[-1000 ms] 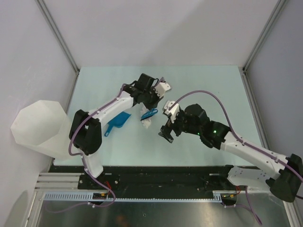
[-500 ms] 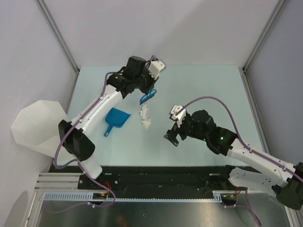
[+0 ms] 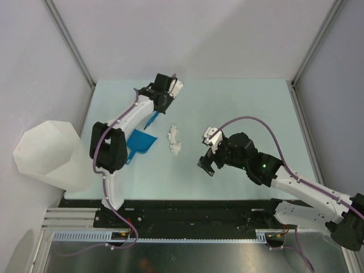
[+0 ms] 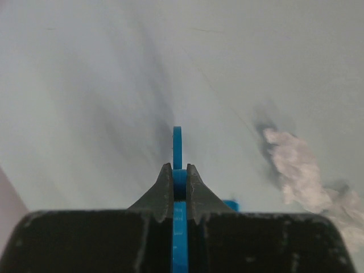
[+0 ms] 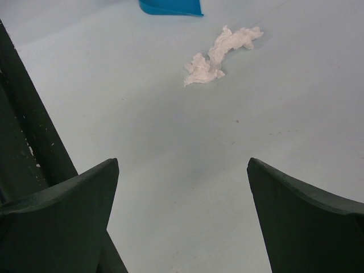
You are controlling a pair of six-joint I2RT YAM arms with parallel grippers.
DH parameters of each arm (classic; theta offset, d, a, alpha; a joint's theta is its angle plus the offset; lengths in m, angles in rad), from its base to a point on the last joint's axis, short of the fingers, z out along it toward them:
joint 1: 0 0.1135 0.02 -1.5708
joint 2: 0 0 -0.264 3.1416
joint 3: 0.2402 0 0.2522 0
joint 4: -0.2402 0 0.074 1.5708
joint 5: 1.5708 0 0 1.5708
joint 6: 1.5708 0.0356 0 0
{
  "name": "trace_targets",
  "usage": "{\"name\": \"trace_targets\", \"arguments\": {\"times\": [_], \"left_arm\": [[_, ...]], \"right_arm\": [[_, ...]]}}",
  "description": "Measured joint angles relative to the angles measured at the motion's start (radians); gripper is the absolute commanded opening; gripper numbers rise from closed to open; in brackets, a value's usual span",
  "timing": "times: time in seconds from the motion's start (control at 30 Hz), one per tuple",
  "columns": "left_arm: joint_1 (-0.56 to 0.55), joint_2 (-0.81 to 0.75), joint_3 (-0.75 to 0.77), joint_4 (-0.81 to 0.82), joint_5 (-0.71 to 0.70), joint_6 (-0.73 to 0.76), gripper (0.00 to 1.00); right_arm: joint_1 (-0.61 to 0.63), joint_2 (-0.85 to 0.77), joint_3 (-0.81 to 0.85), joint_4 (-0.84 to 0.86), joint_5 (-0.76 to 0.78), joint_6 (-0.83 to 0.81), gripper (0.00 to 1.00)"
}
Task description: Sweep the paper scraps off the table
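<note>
Seen from above, the left arm (image 3: 128,116) has been swung toward the table's far left since half a second ago, the small blue plastic brush (image 3: 151,119) carried with it. The right arm (image 3: 296,182) is hardly changed. The crumpled white paper scraps (image 3: 174,140) are left in a lumpy strip mid-way across the smooth pale mint-green table (image 3: 244,102), near the blue plastic dustpan (image 3: 142,142).

At the left wrist, the left gripper (image 4: 178,176) is seen clenched on the brush's thin flat edge, with the scraps blurred to the right.

At the right wrist, the right gripper (image 5: 182,170) is spread wide with nothing held; the scraps and the dustpan's edge lie ahead.
</note>
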Motion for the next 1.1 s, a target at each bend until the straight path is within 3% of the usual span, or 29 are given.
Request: {"name": "trace_targets", "arguments": {"times": [0.47,0.8,0.97,1.1], "left_arm": [[-0.332,-0.083,-0.214,0.034,0.129,0.009,0.00],[-0.365,-0.240,-0.116,-0.091,0.298,0.027,0.00],[-0.367,-0.366,-0.106,-0.182,0.428,0.071,0.00],[-0.369,-0.436,-0.106,-0.246,0.547,0.089,0.00]], "right_arm": [[-0.002,-0.005,-0.018,0.001,0.029,-0.003,1.00],[-0.123,-0.085,-0.047,0.009,0.000,0.021,1.00],[-0.165,-0.146,-0.048,0.064,-0.150,0.016,1.00],[-0.177,-0.092,-0.047,0.148,-0.304,0.003,1.00]]}}
